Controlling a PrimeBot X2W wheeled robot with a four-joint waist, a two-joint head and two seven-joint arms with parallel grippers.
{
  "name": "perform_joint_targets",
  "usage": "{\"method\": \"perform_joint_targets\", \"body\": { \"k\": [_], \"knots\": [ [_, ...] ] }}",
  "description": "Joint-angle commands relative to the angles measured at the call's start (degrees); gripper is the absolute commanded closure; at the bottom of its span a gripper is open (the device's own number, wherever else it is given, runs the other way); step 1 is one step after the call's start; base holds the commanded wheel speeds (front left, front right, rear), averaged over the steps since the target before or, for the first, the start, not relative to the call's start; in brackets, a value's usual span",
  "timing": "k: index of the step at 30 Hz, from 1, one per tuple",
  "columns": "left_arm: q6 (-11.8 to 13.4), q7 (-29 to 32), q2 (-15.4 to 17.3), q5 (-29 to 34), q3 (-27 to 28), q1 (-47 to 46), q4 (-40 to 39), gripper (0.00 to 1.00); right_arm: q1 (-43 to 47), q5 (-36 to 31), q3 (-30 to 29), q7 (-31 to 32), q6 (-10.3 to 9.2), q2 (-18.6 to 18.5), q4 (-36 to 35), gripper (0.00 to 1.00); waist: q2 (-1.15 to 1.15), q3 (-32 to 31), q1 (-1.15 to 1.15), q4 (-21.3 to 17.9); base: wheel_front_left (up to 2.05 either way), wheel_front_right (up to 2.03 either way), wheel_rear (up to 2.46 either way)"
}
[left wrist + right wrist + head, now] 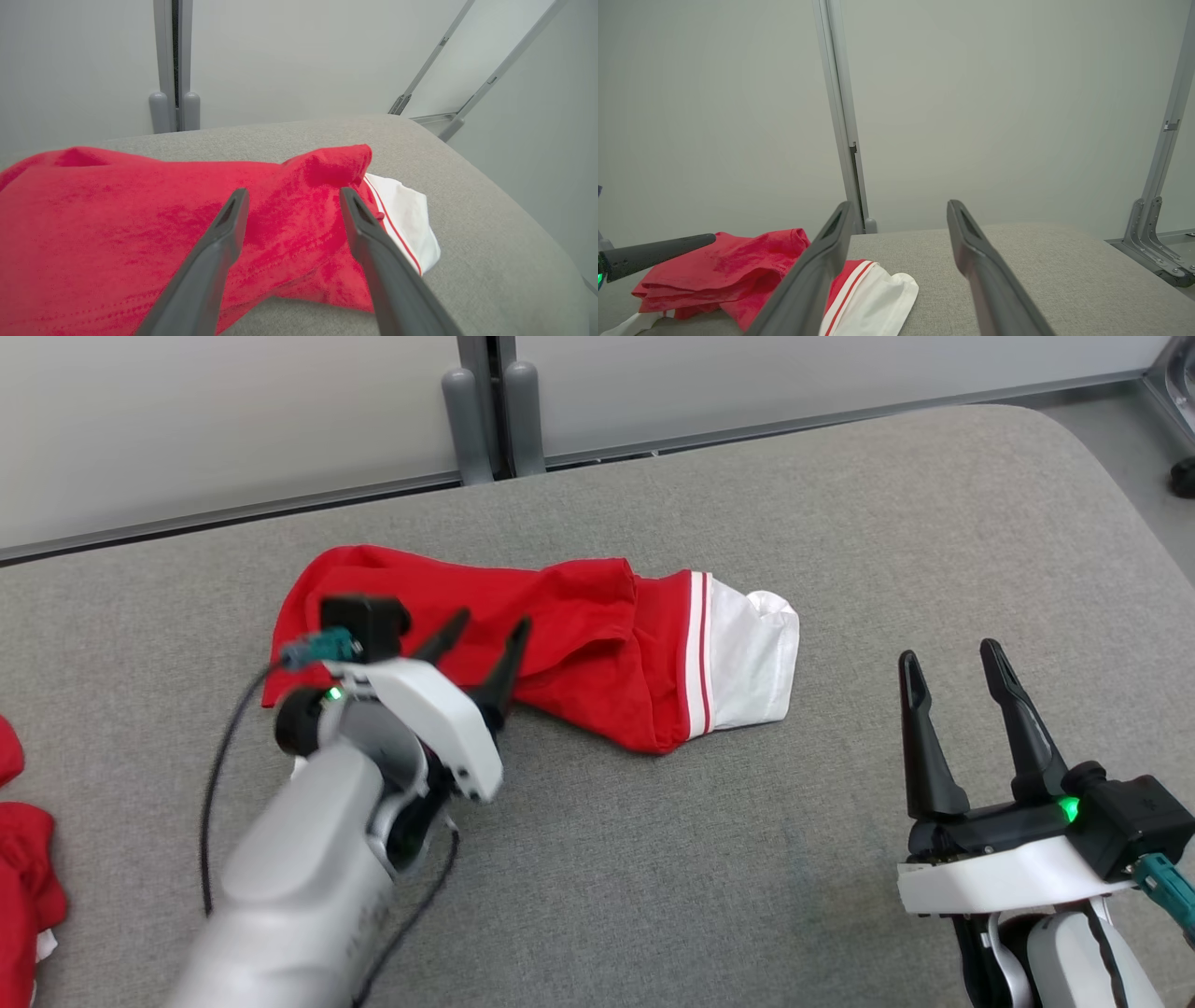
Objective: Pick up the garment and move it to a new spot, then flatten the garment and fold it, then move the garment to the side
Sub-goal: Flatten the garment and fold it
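Lying crumpled mid-surface on the grey, felt-like worktop (840, 523), a soft red garment (579, 644) with a white end and striped band is shown. The left pincer (490, 623) is spread wide over its near edge, empty. The right pincer (948, 653), equally wide, is seen well apart. More red cloth (23, 877) is seen at the worktop's left edge.

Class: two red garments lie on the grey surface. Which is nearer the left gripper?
The garment with the white striped end, mid-surface: the left gripper is right over it. The other red garment lies bunched at the left edge.
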Motion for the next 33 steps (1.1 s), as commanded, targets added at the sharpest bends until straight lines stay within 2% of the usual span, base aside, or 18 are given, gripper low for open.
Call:
{"method": "perform_joint_targets", "body": {
  "k": [1,6,12,19,25,29,30,32,33],
  "knots": [
    [-0.1,0.3,-0.7,-0.5,-1.2,3.6,-2.4,0.00,0.7,-0.5,-0.4,0.0,0.09,-0.3,-0.1,0.00,0.00,-0.6,0.00,0.6,0.00,0.00,0.00],
    [-0.1,2.9,-1.2,-2.0,-3.6,8.7,-7.3,0.00,1.0,-0.7,-0.4,0.0,0.09,-0.3,0.0,0.00,0.00,-0.6,0.00,0.4,0.00,0.00,0.00],
    [1.7,5.6,-2.0,-3.7,-3.9,9.4,-10.3,0.00,-0.2,-0.2,0.3,0.0,0.09,-0.3,-0.4,0.00,0.00,0.6,0.00,-1.6,0.00,0.00,0.00],
    [4.3,5.7,-2.3,-3.4,-3.0,4.2,-7.7,0.00,-0.9,0.9,0.0,0.0,0.09,-0.3,-1.0,0.00,0.00,2.8,0.00,-4.7,0.00,0.00,0.00],
    [5.3,4.6,-2.7,-3.8,-3.0,0.5,-3.8,0.00,-1.5,1.6,-0.1,0.0,0.09,-0.3,-1.2,0.00,0.00,3.7,0.00,-6.8,0.00,0.00,0.00],
    [4.7,2.4,-2.9,-3.9,-2.9,-1.4,-1.5,0.00,-1.6,2.0,-0.2,0.0,0.09,-0.3,-1.4,0.00,0.00,4.2,0.00,-7.4,0.00,0.00,0.00],
    [4.5,2.0,-2.9,-4.1,-2.9,-1.7,-0.9,0.15,-1.6,2.1,-0.4,0.0,0.09,-0.3,-1.4,0.00,0.00,4.2,0.00,-7.4,0.00,0.00,0.00],
    [4.2,1.5,-2.9,-4.2,-3.4,-2.5,0.2,1.00,-1.5,2.0,-0.5,0.0,0.09,-0.3,-1.4,0.00,0.00,4.3,0.00,-7.3,0.00,0.00,0.00],
    [4.0,1.3,-3.0,-4.4,-3.6,-2.7,0.6,1.00,-1.4,1.9,-0.6,0.0,0.09,-0.3,-1.3,0.00,0.00,4.2,0.00,-7.1,0.00,0.00,0.00]
  ]
}}
